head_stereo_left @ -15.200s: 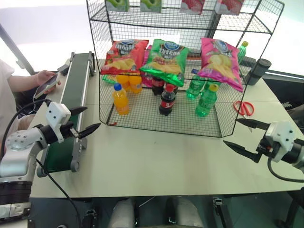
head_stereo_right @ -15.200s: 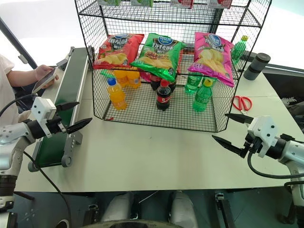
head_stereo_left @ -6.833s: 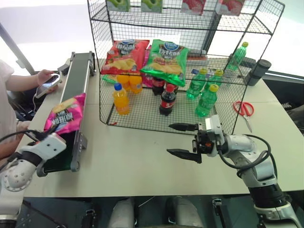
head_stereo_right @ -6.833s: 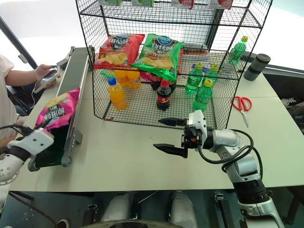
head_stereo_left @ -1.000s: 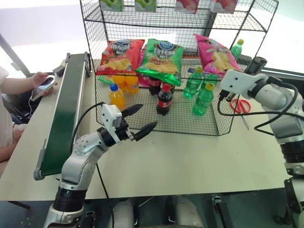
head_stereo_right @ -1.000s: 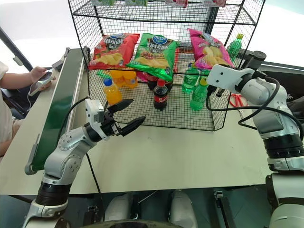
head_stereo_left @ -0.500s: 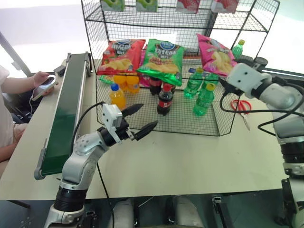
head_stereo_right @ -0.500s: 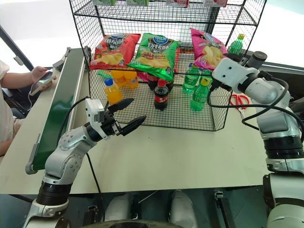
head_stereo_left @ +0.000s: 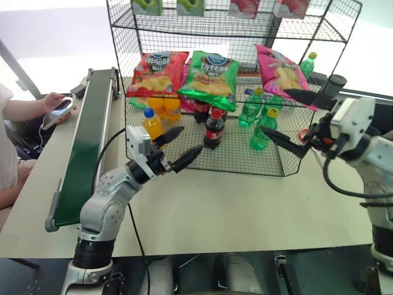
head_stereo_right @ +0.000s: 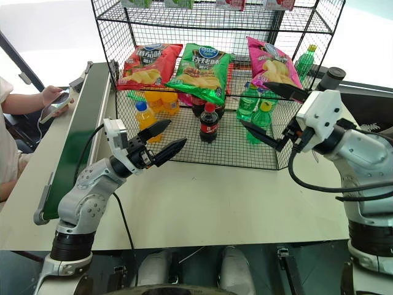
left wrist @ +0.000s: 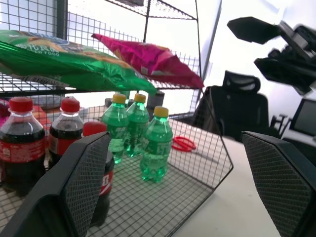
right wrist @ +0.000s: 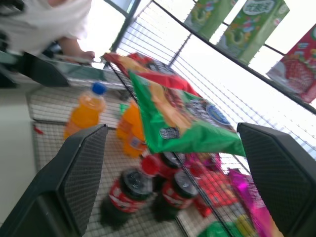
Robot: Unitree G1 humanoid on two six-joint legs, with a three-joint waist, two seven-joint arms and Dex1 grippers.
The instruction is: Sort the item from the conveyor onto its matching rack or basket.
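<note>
I see the magenta-pink chip bag (head_stereo_left: 277, 66) lying tilted on the middle shelf of the black wire rack (head_stereo_left: 233, 24), at its right end, beside the green chip bag (head_stereo_left: 212, 77) and, further left, the red chip bag (head_stereo_left: 153, 72). Nothing grips it.

My right gripper (head_stereo_left: 293, 117) hangs in front of the rack's right side with its two black fingers spread wide and empty, one fingertip near the pink bag's lower edge, the other lower, in front of the green bottles (head_stereo_left: 261, 120). I cannot tell whether either tip touches the mesh.

My left gripper (head_stereo_left: 184, 146) hovers over the table (head_stereo_left: 245, 203) just in front of the rack's lower left, its fingers also wide apart and holding nothing, pointing toward the cola bottles (head_stereo_left: 213, 129) and the green bottles on the bottom tier.

The dark green conveyor (head_stereo_left: 86, 141) runs along my left side. A person's hand (head_stereo_left: 52, 101) with a phone (head_stereo_left: 56, 109) rests near its far end. Red scissors (left wrist: 183, 144) lie on the table to the right of the rack, and juice cartons (right wrist: 247, 24) stand on the top shelf.
</note>
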